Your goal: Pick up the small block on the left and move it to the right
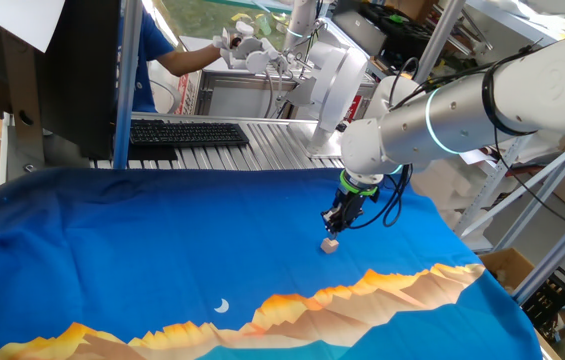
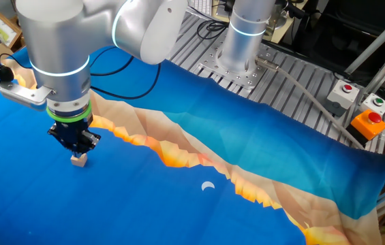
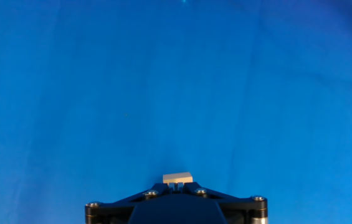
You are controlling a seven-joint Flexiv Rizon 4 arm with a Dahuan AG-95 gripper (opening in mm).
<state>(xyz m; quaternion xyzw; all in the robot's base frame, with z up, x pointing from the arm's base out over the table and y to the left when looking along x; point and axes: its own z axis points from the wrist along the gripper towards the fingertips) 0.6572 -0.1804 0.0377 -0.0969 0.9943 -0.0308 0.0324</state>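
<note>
The small block [image 1: 330, 244] is a tiny tan cube under the closed tips of my gripper [image 1: 333, 234], right of the middle of the blue cloth. The other fixed view shows the block [image 2: 78, 160] under the black fingers of the gripper [image 2: 78, 154], at or just above the cloth. In the hand view the block [image 3: 177, 178] sits at the fingertips of the gripper [image 3: 177, 185], whose jaws stand close together above it. I cannot tell whether the block touches the cloth.
A flat white crescent print [image 1: 222, 306] lies on the cloth near the orange mountain pattern; it also shows in the other fixed view [image 2: 208, 186]. A keyboard [image 1: 187, 132] and a person [image 1: 162, 55] are behind the table. A button box [image 2: 368, 122] stands at the far edge.
</note>
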